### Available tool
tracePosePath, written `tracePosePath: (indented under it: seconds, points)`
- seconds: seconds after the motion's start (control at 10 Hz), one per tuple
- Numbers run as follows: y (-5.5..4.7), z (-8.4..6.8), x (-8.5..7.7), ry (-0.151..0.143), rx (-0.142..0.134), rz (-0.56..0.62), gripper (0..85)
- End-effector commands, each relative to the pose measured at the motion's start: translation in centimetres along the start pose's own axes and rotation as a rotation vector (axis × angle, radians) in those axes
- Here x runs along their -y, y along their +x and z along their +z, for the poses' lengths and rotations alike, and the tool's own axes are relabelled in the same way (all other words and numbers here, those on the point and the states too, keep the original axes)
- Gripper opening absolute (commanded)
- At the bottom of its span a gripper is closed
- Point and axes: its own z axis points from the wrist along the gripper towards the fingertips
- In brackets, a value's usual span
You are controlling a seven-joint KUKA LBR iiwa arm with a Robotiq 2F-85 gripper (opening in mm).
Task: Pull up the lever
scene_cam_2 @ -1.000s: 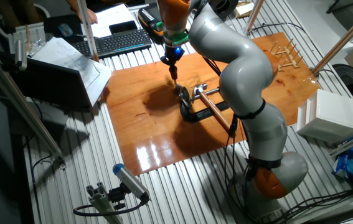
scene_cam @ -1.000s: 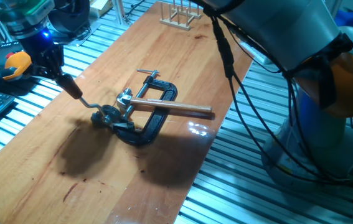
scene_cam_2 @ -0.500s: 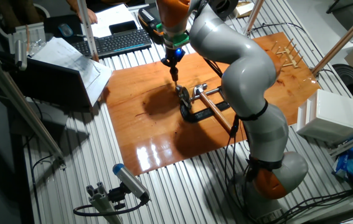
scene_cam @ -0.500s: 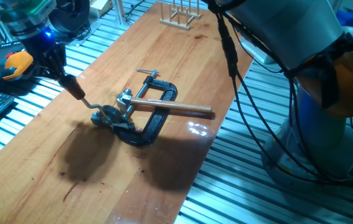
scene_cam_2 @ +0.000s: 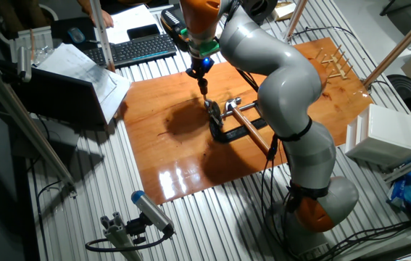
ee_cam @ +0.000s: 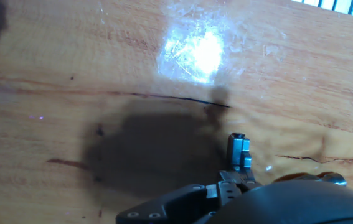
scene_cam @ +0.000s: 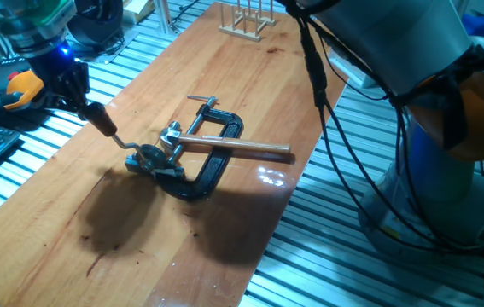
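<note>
The lever (scene_cam: 115, 135) slants up toward 10 o'clock from its silver pivot mechanism (scene_cam: 158, 155), near the middle of the wooden table (scene_cam: 224, 230). Its dark knob (scene_cam: 96, 116) sits pinched between the fingers of the gripper (scene_cam: 90, 110) (the fingertips themselves are hard to separate). At 3 o'clock of the mechanism, a black C-clamp (scene_cam: 212, 162) rests on the table, and a long brown rod (scene_cam: 237, 147) lies across it. A wooden peg rack (scene_cam: 246, 21) stands at the table's 12 o'clock end.
</note>
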Motion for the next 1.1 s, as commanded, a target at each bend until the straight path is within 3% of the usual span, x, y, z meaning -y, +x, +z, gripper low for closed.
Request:
tracePosePath:
  seconds: [0.0, 0.3, 0.4, 0.5, 0.7, 1.0]
  points:
    - [0.0, 0.0, 0.0, -0.002, -0.002, 0.000, 0.0]
    - [0.0, 0.0, 0.0, -0.017, -0.002, 0.000, 0.0]
    - [0.1, 0.0, 0.0, -0.010, -0.010, 0.006, 0.0]
    - [1.4, -0.3, -0.4, 0.005, -0.011, 0.015, 0.0]
    - [3.6, 0.0, -0.3, 0.005, -0.001, 0.018, 0.0]
    - [5.2, 0.5, 0.1, -0.006, 0.008, 0.009, 0.0]
